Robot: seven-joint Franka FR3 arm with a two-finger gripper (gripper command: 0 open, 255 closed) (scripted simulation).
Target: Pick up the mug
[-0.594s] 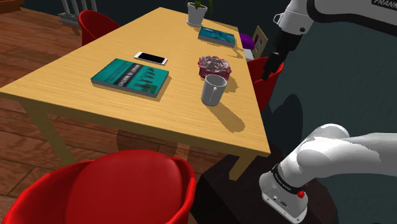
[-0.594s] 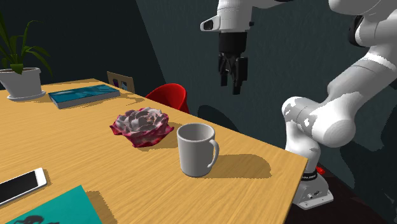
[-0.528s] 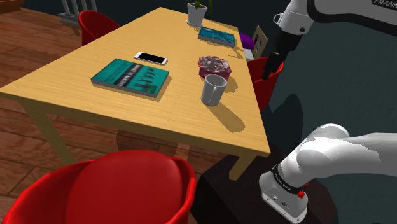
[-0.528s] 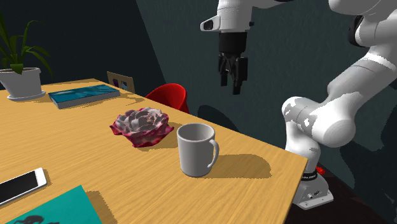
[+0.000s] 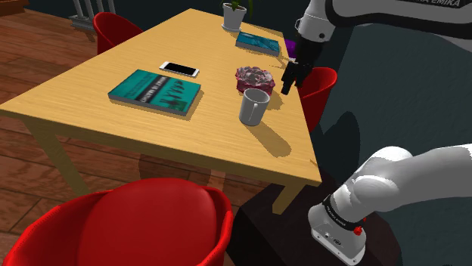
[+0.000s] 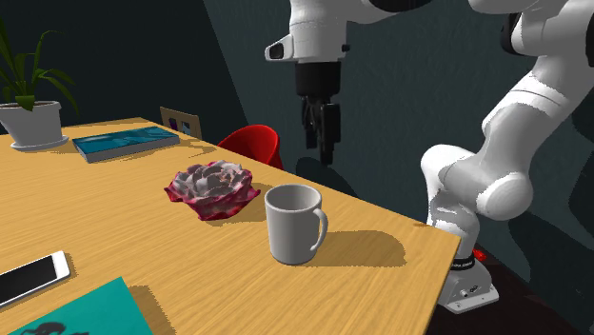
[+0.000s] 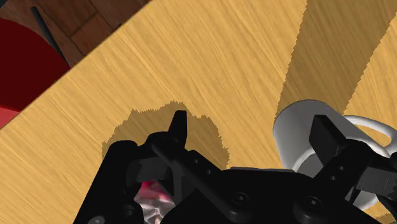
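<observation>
Near the edge of the table [image 5: 227, 143] the mug [image 6: 295, 224] stands upright, untouched. The pincer [image 6: 322, 152] hangs open and empty above and a little beyond it, apart from it. Judging by this, only the approach is begun; lowering, clasping and lifting are left.

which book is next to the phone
The teal book at the shoulder view's left, beside the phone; the other book lies at the far end by the plant.

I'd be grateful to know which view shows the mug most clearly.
The second exterior view: the mug stands near, whole, handle plain. The shoulder view shows the mug from farther off; in the wrist view a finger partly covers it.
</observation>
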